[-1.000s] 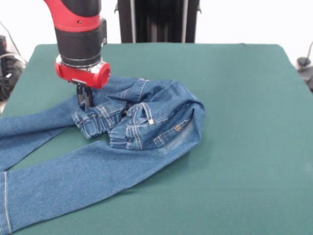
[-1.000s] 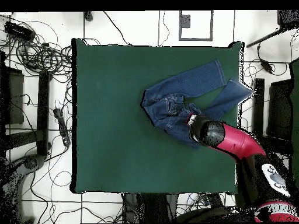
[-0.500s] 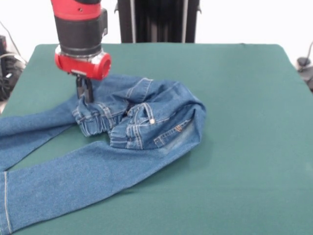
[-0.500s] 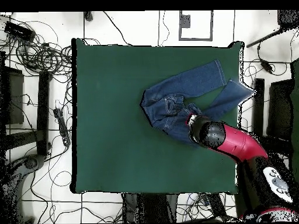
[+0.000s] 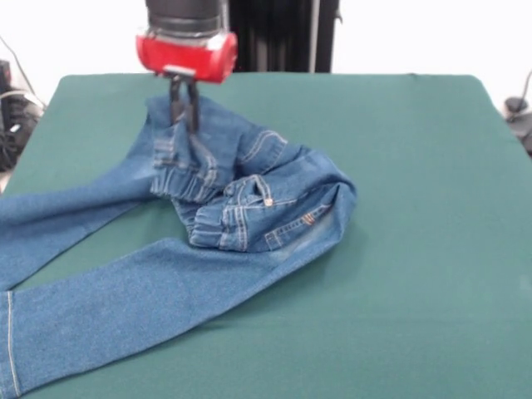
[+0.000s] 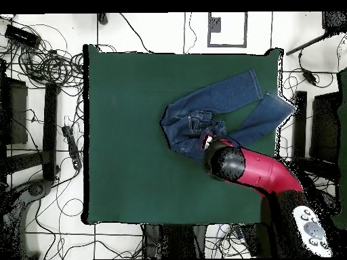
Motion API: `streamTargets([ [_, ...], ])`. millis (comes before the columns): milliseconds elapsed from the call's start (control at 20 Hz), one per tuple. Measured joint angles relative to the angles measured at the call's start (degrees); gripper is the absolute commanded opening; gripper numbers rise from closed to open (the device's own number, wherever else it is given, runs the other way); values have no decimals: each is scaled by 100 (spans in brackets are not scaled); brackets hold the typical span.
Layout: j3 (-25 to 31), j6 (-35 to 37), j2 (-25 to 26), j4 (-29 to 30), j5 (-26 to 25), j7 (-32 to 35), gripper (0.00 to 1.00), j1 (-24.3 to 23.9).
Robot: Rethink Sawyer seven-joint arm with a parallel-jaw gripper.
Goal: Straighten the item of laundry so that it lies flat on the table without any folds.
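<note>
Green table (image 5: 416, 166) holds crumpled jeans (image 5: 274, 216), legs trailing toward one edge. Gripper (image 5: 183, 108), clamped on waistband, has risen and shifted since a second ago, lifting fabric; seat still bunched, unfolding just begun.

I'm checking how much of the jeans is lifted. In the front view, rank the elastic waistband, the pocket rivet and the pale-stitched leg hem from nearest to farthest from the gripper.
1. Elastic waistband: just below the gripper, hanging from it.
2. Pocket rivet: lower right, on the bunched seat.
3. Leg hem: bottom-left corner, on the table.
</note>
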Motion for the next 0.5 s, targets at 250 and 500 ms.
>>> streamTargets([
  [250,-1,-1,-290,317,0,0,0,231],
  [500,-22,-34,-451,607,0,0,0,389],
])
